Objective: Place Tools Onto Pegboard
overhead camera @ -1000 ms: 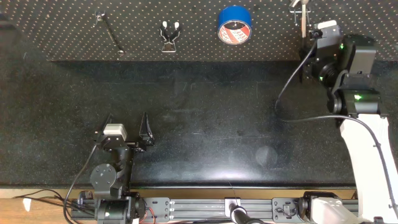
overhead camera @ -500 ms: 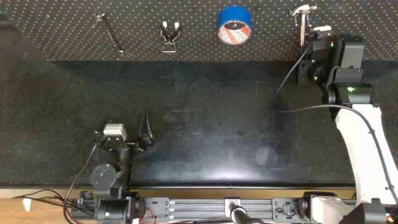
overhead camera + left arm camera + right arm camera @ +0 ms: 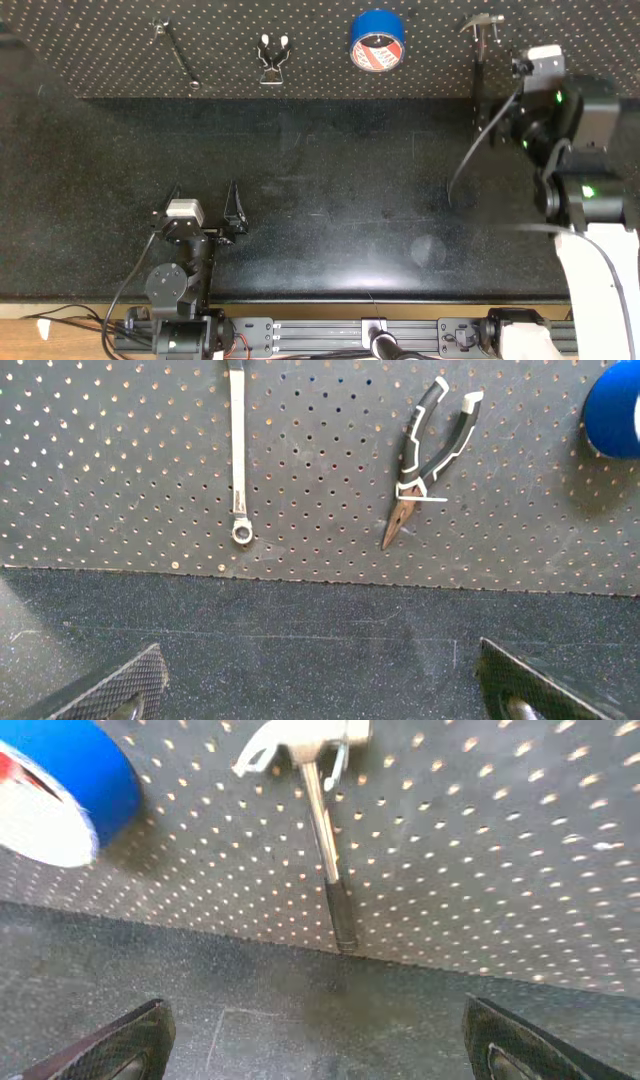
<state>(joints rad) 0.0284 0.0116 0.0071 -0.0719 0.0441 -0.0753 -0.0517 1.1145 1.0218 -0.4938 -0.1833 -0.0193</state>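
Observation:
On the pegboard (image 3: 100,40) hang a wrench (image 3: 176,54), black-handled pliers (image 3: 272,58), a blue tape roll (image 3: 377,40) and a hammer (image 3: 483,28). The hammer (image 3: 322,815) hangs head-up from a hook, its black grip near the board's lower edge. My right gripper (image 3: 320,1050) stands open in front of it, a short way back, with nothing between its fingers. My left gripper (image 3: 320,695) is open and empty low over the mat at the front left (image 3: 205,205), facing the wrench (image 3: 238,450) and pliers (image 3: 425,460).
A black mat (image 3: 330,190) covers the table from the pegboard's foot to the front edge. The right arm (image 3: 565,130) stands tall at the right side. The tape roll (image 3: 60,795) hangs close beside the hammer.
My right gripper has drawn back from the pegboard and away from the hammer, which now hangs by itself. The left arm has not moved.

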